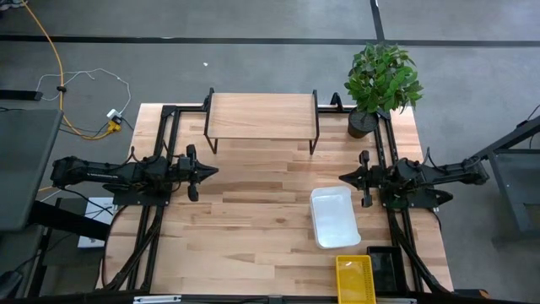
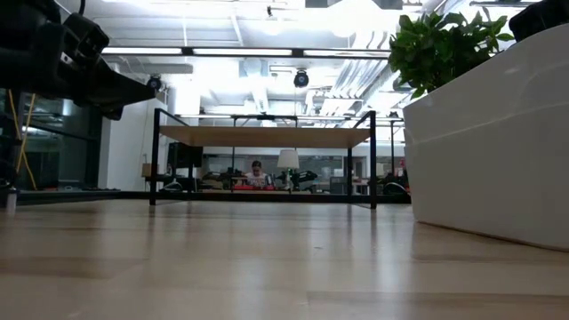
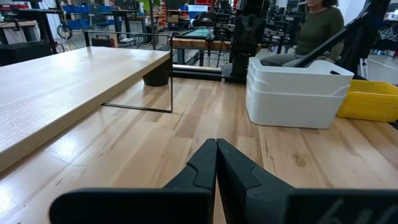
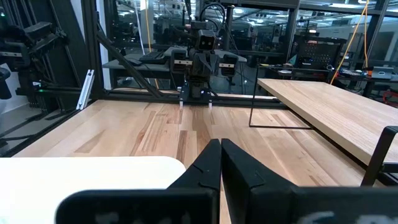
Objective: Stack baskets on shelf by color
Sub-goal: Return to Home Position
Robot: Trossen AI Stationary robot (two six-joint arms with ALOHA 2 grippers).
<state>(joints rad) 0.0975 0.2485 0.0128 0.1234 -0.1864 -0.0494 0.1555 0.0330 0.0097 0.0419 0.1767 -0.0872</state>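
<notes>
Grey floor point(image 1: 253, 51) surrounds the pale wooden tabletop point(image 1: 253, 236) that we work at, with our two dark arms mounted at its left and right sides. Largest on it is the shelf point(image 1: 261, 116), which stands on thin black legs at the far edge, about midway between the arms. Near the shelf's right end, at the far right corner, a leafy green plant point(image 1: 381, 80) sits in a dark pot. Next come the white baskets point(image 1: 333, 217), nested into a single stack. They stand on the tabletop itself, on its right half, well apart from the shelf and near our right arm. From the left wrist view we count at least two rims in that stack, but we cannot tell the full number. A yellow basket point(image 1: 355, 279) with mesh walls lies near the stack at the tabletop's near edge, also on the right side. Our left hand point(image 3: 216, 146) hangs above the left side of the tabletop, pointing inward, its two fingers pressed together. Our right hand point(image 4: 221, 149) faces it from the right side, near the white stack, its fingers likewise together.
</notes>
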